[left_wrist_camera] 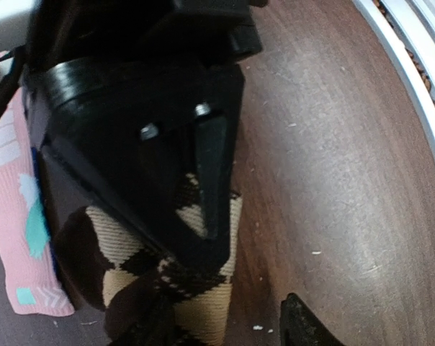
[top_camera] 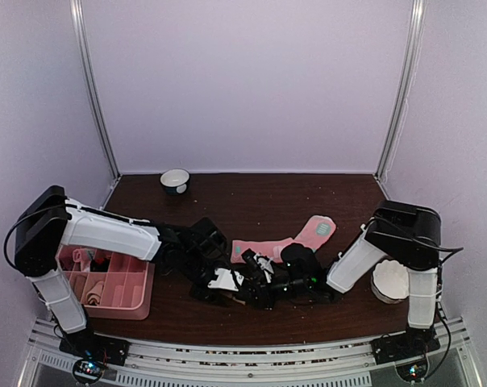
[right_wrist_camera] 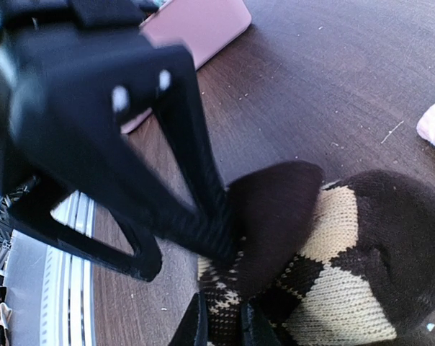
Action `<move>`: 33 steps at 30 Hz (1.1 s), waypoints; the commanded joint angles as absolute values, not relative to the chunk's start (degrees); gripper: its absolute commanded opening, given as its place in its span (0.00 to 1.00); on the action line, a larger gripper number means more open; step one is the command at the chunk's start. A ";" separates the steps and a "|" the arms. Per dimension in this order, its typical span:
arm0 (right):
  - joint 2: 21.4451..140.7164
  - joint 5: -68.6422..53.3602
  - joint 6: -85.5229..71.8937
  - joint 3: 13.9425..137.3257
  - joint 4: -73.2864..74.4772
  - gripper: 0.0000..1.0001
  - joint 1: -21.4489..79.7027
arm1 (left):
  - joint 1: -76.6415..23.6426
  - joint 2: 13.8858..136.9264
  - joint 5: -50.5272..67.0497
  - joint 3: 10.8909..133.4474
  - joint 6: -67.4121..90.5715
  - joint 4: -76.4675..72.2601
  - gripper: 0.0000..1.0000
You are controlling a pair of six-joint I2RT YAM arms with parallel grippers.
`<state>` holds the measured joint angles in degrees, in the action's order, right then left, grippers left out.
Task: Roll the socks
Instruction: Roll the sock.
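Top view: the pink sock (top_camera: 316, 231) lies flat just beyond the fingertips.

Left wrist: the left gripper (left_wrist_camera: 225, 328) is spread astride the argyle sock (left_wrist_camera: 196, 288).

Right wrist: the right gripper (right_wrist_camera: 223, 324) pinches that sock's edge.

Hazard: if the pinch slips, the sock will likely spring flat.

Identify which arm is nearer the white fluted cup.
Right. The right arm rises beside the white fluted cup; the left arm stretches in from the opposite side, over the pink tray.
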<state>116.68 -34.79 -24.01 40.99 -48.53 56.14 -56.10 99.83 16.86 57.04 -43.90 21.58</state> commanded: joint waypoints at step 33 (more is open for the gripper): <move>109.94 -24.18 -23.28 26.75 -48.11 0.43 55.82 | -52.27 110.02 19.25 64.20 -42.93 29.86 0.00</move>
<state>110.93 -30.55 -23.77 32.38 -52.34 55.96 -53.39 106.28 18.70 63.42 -43.35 23.29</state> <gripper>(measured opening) 0.417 0.035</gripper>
